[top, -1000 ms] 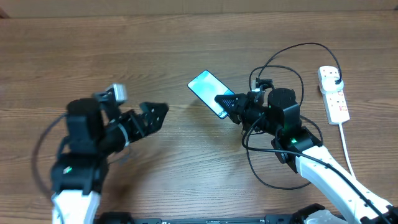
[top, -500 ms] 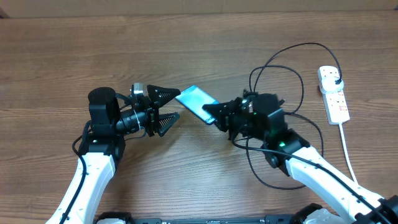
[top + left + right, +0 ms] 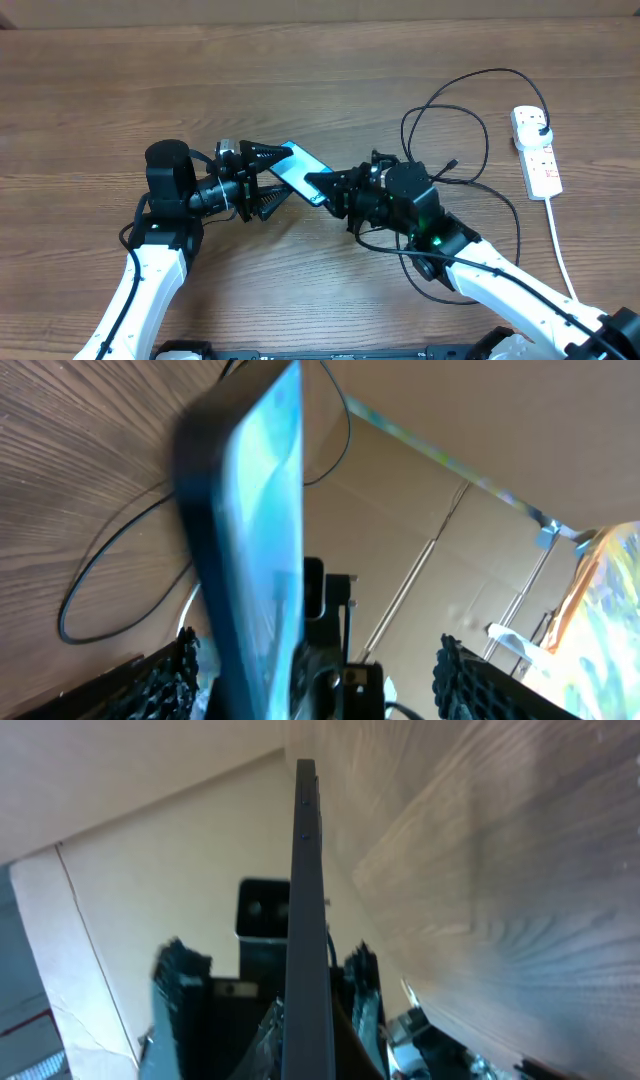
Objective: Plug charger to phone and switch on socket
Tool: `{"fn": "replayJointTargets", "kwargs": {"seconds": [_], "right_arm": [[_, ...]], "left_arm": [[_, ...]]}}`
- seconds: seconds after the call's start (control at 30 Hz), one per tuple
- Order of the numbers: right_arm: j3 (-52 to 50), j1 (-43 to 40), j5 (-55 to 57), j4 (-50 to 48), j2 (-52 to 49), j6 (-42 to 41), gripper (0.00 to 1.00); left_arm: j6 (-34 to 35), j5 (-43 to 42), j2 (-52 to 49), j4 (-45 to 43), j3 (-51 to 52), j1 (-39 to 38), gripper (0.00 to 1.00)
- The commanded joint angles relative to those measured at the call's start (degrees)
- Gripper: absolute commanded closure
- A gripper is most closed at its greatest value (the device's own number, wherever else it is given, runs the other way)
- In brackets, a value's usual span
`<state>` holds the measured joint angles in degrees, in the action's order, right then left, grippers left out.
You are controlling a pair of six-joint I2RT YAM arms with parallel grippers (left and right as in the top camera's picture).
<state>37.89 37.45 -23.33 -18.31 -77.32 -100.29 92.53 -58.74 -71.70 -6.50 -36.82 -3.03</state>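
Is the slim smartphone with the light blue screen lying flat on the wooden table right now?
No, the right gripper is clamped on one end of the smartphone and holds it up off the wooden table.

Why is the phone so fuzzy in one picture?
Left wrist view: the phone sits very near the camera, so it blurs, and the picture's lower right corner glares bright. Right wrist view: its thin edge looks sharp. Overhead view: everything is clear.
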Motion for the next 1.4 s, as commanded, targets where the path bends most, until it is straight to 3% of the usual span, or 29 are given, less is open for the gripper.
{"fn": "replayJointTargets", "kwargs": {"seconds": [0.0,0.1,0.37,0.63,0.87,1.27,1.37], "right_arm": [[0.6,1.7,0.2,-1.2,0.6,-0.2,0.96],[0.6,2.3,0.2,-1.2,0.6,1.8,0.96],[0.6,2.3,-1.2,-1.6,0.6,3.3,0.96],[0.6,2.4,-2.1,-4.6,0.6,3.2,0.96],[0.6,2.4,-2.2,-4.6,0.6,2.8,0.96],[0.6,2.4,-0.3,-4.5,0.6,2.8,0.96],[0.6,2.4,-0.3,-3.5,0.6,2.9,0.87]], "left_arm": [[1.5,-0.5,-0.2,-0.2,0.3,-0.4,0.24],[2.3,-0.5,-0.2,-0.2,0.3,-0.4,0.27],[2.4,1.6,-0.2,-0.2,0.3,-0.4,0.53],[4.1,3.9,-0.2,-0.2,0.3,-0.4,0.63],[4.4,4.3,-0.2,-0.2,0.3,-0.4,0.84],[6.6,3.9,-0.2,-2.7,0.3,-2.6,0.87],[6.4,3.9,-0.2,-3.2,0.3,-2.8,0.95]]}}
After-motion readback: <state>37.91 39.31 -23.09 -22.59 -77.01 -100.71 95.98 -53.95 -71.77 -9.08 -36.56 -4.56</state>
